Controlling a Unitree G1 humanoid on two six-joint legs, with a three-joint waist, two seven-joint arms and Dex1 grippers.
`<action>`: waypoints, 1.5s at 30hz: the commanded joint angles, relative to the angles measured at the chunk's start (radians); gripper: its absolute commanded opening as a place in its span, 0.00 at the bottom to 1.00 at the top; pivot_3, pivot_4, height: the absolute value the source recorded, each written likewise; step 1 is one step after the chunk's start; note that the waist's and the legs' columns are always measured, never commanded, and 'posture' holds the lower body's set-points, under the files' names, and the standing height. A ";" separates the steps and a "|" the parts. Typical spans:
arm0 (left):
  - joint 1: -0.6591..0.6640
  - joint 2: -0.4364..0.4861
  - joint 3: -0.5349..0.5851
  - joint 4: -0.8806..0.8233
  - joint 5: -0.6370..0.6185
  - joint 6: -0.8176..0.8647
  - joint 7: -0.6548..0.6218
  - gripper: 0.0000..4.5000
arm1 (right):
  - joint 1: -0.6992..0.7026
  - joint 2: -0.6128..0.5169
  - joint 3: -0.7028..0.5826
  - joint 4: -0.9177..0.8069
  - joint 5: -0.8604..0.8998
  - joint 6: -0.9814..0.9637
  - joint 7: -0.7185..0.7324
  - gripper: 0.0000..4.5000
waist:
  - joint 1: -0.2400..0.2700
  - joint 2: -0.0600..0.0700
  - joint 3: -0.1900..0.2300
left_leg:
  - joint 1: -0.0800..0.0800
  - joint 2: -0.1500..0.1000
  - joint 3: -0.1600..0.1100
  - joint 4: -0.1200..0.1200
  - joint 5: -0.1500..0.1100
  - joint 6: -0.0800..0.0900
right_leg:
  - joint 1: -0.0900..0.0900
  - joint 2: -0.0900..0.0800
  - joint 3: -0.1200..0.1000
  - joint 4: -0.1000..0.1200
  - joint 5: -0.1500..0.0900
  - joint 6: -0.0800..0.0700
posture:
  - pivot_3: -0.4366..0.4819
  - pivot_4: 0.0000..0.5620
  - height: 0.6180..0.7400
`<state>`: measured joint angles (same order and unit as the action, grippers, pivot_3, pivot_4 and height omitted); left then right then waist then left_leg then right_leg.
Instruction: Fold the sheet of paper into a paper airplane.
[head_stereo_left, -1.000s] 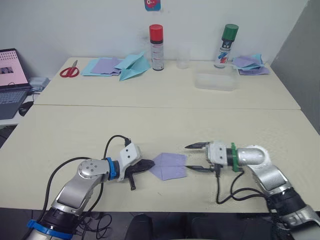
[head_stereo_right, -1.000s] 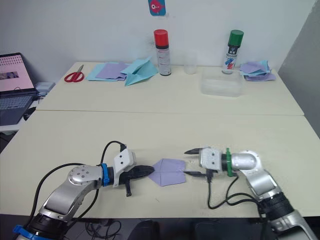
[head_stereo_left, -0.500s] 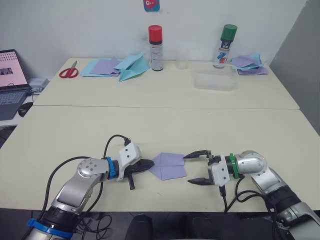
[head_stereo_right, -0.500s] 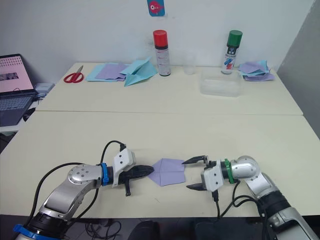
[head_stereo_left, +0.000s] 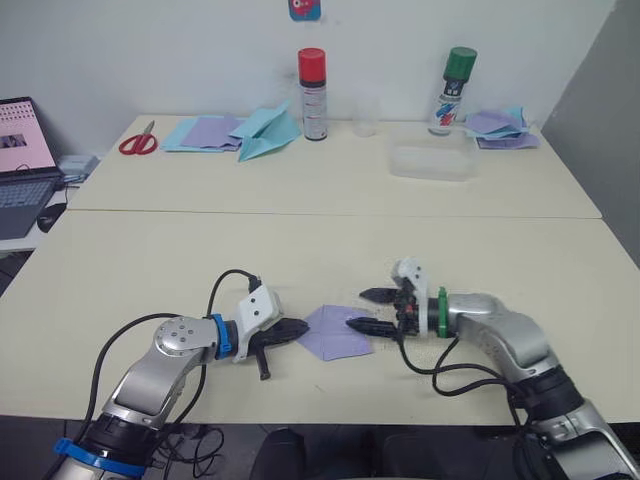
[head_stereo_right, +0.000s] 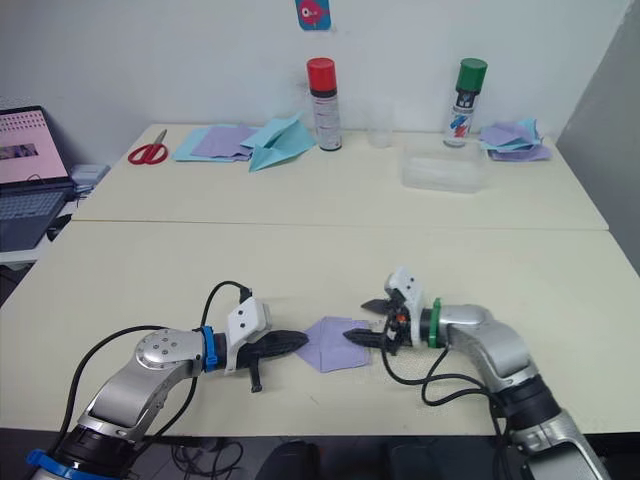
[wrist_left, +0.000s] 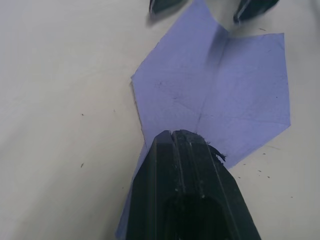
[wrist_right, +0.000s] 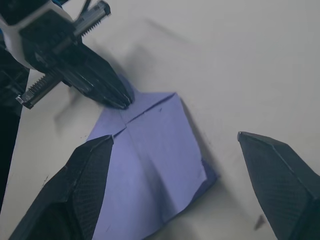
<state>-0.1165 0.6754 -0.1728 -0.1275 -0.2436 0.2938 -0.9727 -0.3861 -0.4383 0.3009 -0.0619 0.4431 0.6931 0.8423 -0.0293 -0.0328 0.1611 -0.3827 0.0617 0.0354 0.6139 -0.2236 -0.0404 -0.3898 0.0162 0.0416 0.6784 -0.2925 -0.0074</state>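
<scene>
Near the worktop's front edge, the left tool presses, fingers closed, on the pointed end of the sheet of paper, while the right tool hangs fingers spread at its opposite edge.

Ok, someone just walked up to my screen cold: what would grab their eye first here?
Probably the purple sheet of paper, partly folded to a point, lying on the near table between the two grippers. The left gripper has its fingers shut on the pointed end, and the right gripper is open at the opposite edge. After that, the red-capped spray can and green-capped spray can at the far edge of the far table.
</scene>
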 joint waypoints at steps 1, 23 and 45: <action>0.030 0.015 -0.023 0.039 0.050 0.027 0.016 0.00 | -0.028 0.024 0.007 -0.009 -0.019 0.006 -0.007 0.78 | -0.001 0.000 0.000 | 0.000 0.000 0.000 0.000 0.000 0.000 | 0.000 0.000 0.000 0.000 0.000 0.000 | 0.48 0.27 1.00; 0.042 0.264 0.463 -0.089 -0.353 0.308 -0.114 0.00 | -0.151 0.088 -0.094 -0.007 -0.038 -0.148 0.029 0.01 | -0.013 -0.007 0.010 | -0.019 0.003 -0.003 0.001 0.001 0.000 | -0.021 0.004 -0.003 0.005 0.001 0.000 | 0.48 0.27 1.00; 0.252 0.232 0.586 -0.355 -0.444 0.447 0.015 0.00 | -0.047 -0.117 0.224 0.424 -0.522 -1.618 0.020 0.52 | 0.003 -0.008 0.011 | -0.016 0.001 -0.001 0.012 -0.005 -0.008 | -0.013 0.000 -0.001 0.005 -0.003 0.002 | 0.48 0.27 1.00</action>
<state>0.1593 0.9122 0.4366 -0.4543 -0.6915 0.7650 -0.9686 -0.4471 -0.5411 0.5091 0.4087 -0.1681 -0.9426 0.8092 -0.0264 -0.0406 0.1723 -0.3986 0.0626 0.0334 0.6276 -0.2281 -0.0485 -0.4008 0.0157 0.0401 0.6836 -0.2951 -0.0050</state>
